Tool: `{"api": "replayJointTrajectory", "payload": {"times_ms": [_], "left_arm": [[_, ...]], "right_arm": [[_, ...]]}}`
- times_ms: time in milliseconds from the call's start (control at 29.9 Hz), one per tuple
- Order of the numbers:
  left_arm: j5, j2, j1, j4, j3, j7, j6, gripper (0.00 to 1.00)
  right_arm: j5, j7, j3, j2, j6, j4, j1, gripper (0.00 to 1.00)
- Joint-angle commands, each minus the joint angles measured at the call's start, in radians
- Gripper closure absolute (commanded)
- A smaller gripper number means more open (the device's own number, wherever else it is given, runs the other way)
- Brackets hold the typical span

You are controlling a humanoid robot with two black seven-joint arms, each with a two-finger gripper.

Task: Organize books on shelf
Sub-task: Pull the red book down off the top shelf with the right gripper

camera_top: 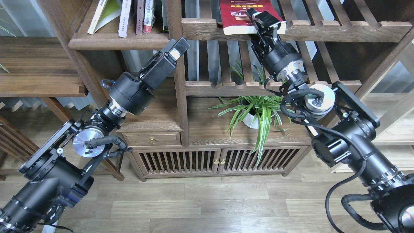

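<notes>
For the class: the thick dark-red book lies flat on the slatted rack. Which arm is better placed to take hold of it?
The right. Its right gripper is already at the thick dark-red book; the left gripper hangs lower, left of the post.

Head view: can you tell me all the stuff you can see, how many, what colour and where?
dark-red book: one, red cover, white pages, lying on the slatted rack top right of centre
upright books: several, pale, yellow-green and dark spines, on the plank shelf top left
spider plant: one, green, white pot, on the cabinet top
cabinet: one, dark brown, slatted doors, bottom centre
left tool: black, below the plank shelf
right tool: black, at the red book's front edge
</notes>
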Motion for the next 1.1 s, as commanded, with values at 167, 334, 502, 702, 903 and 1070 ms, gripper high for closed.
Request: {"api": "replayJointTrajectory", "payload": {"times_ms": [167, 334, 502, 702, 903, 1070], "left_arm": [[0.000, 0.000, 0.000, 0.000, 0.000, 0.000, 0.000, 0.01], [0.000, 0.000, 0.000, 0.000, 0.000, 0.000, 0.000, 0.01], [0.000, 0.002, 0.000, 0.000, -0.001, 0.000, 0.000, 0.01], [-0.020, -0.014, 0.000, 0.043, -0.011, -0.005, 0.000, 0.01], [-0.104, -0.037, -0.008, 0.060, -0.011, 0.000, 0.000, 0.01], [-0.172, -0.048, -0.032, 0.107, -0.003, 0.002, 0.000, 0.01]], "right_arm": [[0.000, 0.014, 0.013, 0.002, 0.046, -0.001, -0.011, 0.87], [-0.002, 0.015, 0.013, 0.002, 0.058, 0.001, -0.022, 0.94], [-0.002, 0.020, 0.020, 0.002, 0.072, 0.001, -0.034, 0.95], [0.000, 0.018, 0.027, -0.006, 0.220, 0.006, -0.093, 0.97], [0.000, 0.017, 0.030, -0.017, 0.374, 0.035, -0.148, 0.98], [-0.002, 0.012, 0.017, -0.018, 0.530, 0.059, -0.197, 0.98]]}}
